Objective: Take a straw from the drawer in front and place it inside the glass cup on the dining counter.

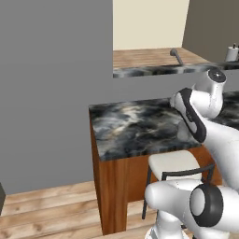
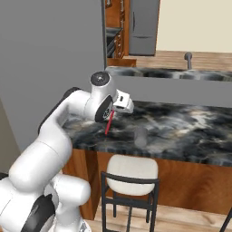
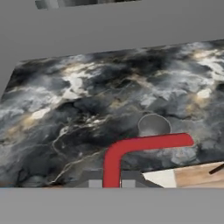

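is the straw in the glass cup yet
No: the straw hangs from the hand over the dining counter, beside the glass cup.

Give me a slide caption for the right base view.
Gripper holds the red straw above the dining counter, left of the glass cup.

You have a bright red straw [image 2: 108, 123] against a worktop [image 2: 181, 131] marbled in black, grey and white with faint tan flecks, its side panel [image 1: 112, 186] a plain reddish-brown wood. The cup [image 2: 141, 136] is a clear, greyish see-through tumbler, and the stool [image 2: 131, 172] below has an off-white seat on a black frame. Your arm [image 2: 63, 131] is white with dark joints, the wall [image 1: 51, 88] is flat grey, the floor [image 1: 42, 210] is light brown planks, and the far wall [image 1: 149, 23] is pale cream.
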Controlling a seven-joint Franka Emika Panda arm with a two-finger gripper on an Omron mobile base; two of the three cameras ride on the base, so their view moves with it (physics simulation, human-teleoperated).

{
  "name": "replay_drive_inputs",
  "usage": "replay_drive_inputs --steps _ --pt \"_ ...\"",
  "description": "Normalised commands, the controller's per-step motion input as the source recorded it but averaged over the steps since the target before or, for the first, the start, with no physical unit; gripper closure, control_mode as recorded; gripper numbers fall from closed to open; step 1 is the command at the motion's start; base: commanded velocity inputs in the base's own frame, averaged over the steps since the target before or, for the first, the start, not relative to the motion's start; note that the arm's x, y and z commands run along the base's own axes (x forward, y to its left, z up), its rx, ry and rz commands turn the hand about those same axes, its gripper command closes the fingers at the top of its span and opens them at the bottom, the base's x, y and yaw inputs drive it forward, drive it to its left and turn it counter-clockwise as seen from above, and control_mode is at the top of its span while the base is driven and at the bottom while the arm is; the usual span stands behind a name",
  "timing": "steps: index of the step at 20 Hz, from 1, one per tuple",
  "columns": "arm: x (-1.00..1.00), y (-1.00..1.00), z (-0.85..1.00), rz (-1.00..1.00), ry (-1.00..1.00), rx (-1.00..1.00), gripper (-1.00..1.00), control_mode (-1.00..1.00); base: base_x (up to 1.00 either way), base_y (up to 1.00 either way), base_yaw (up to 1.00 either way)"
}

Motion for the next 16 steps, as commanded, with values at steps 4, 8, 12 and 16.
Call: replay_drive_inputs --steps 4,8,12,16 --pt "0.62 -0.20 0.21 -0.22 0.00 0.09 1.00 -1.00 0.00 0.00 0.00" --pt "0.41 -0.34 0.01 -0.06 0.00 0.08 1.00 -1.00 0.00 0.00 0.00" --pt "0.25 -0.51 0.00 0.04 -0.04 0.09 1.00 -1.00 0.00 0.00 0.00" --pt "0.14 -0.42 -0.01 0.17 -0.07 0.06 1.00 -1.00 0.00 0.00 0.00"
